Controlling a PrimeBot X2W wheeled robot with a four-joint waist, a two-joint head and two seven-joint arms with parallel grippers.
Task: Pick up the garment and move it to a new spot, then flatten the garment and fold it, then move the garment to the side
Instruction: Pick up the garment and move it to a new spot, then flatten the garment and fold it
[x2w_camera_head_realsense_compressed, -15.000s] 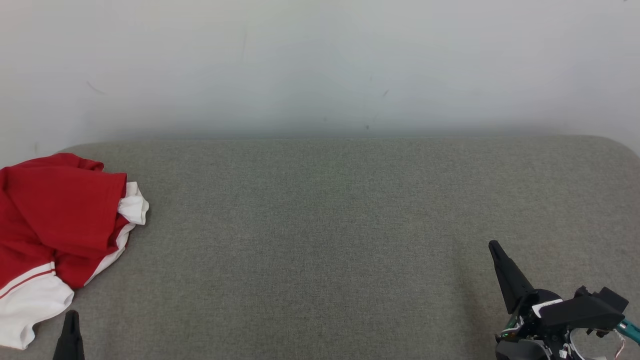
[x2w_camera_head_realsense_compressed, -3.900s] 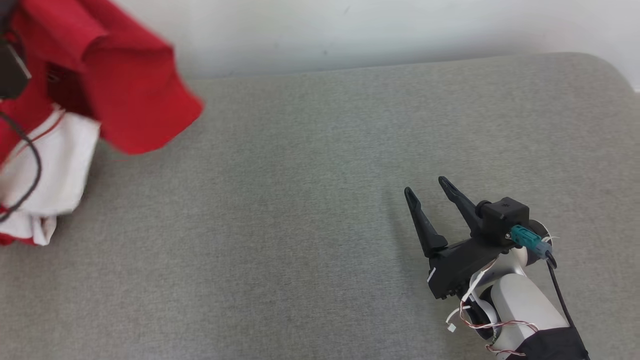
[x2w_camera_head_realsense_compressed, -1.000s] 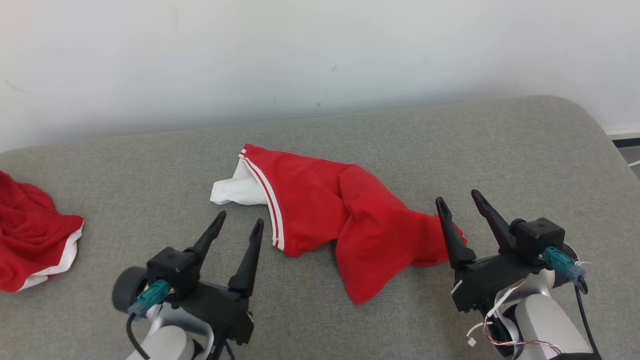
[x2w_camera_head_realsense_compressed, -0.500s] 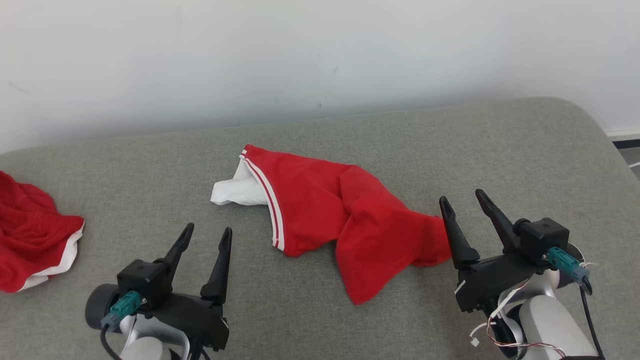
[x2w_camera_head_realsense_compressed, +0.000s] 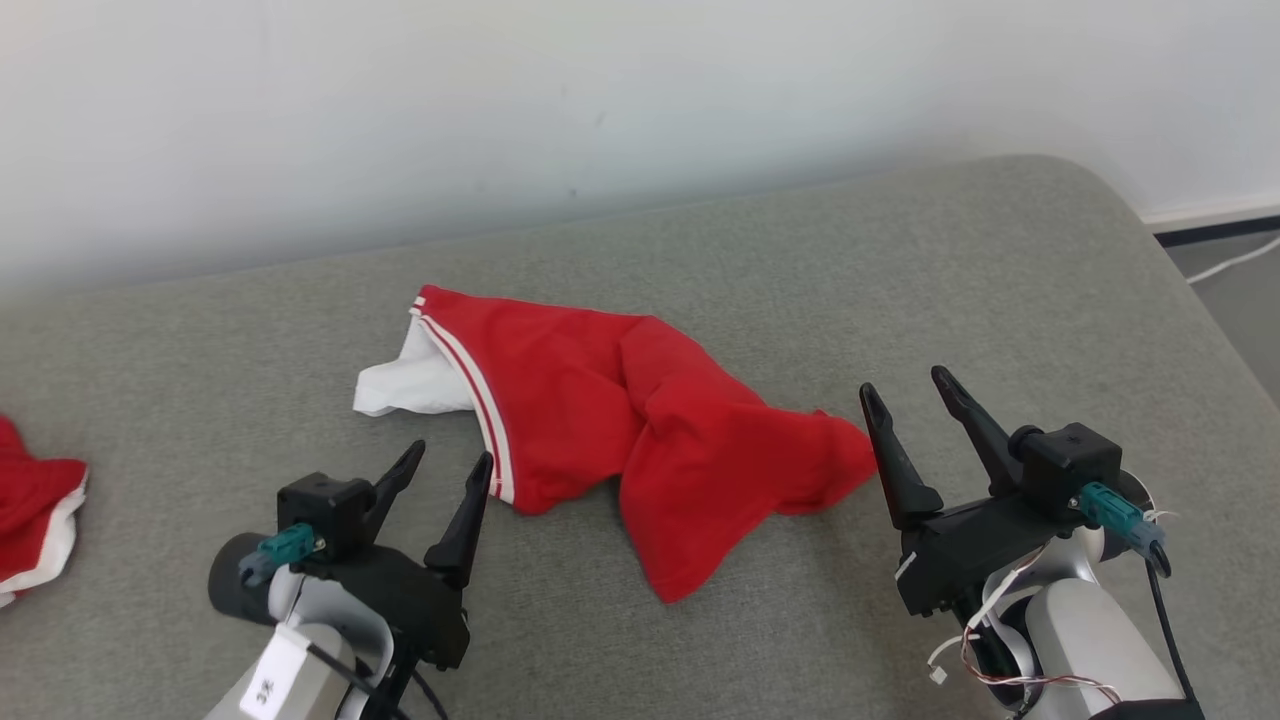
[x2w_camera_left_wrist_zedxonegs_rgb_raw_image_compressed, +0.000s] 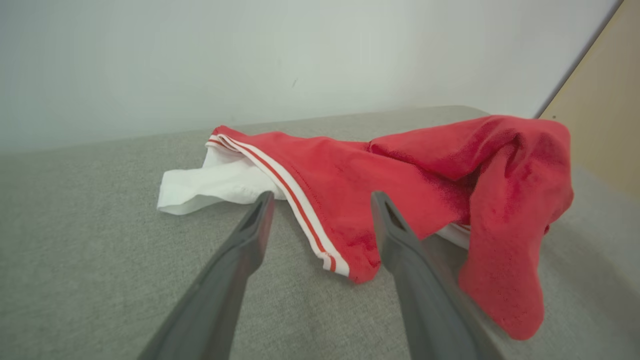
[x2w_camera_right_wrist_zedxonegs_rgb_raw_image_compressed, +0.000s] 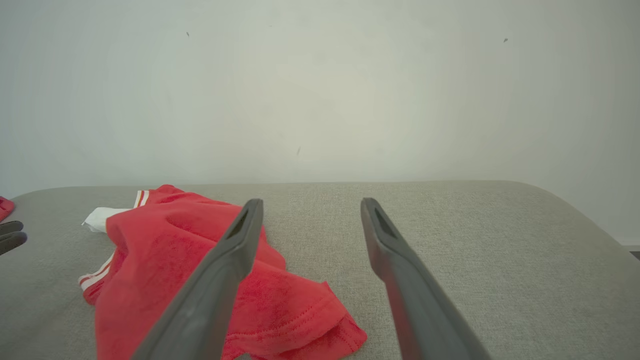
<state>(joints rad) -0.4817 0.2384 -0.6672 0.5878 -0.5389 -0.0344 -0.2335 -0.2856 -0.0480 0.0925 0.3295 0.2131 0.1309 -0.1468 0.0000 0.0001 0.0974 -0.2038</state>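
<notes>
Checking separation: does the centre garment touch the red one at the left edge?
Apart. The head view shows bare grey cushion between the centre garment and the left-edge garment.

left tool (x2w_camera_head_realsense_compressed: 451, 452) was held low at the lower left, jaws spread wide, nothing gripped, right tool (x2w_camera_head_realsense_compressed: 903, 381) was held opposite, likewise spread

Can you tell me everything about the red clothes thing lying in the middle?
The red garment looks like soft knit cloth, with a white part at its left end and two thin white stripes along one red edge. It lies crumpled and twisted, not flat, on the grey fabric surface, one red flap pointing toward the robot. Nothing holds it: the open left hand and open right hand sit near its ends.
</notes>
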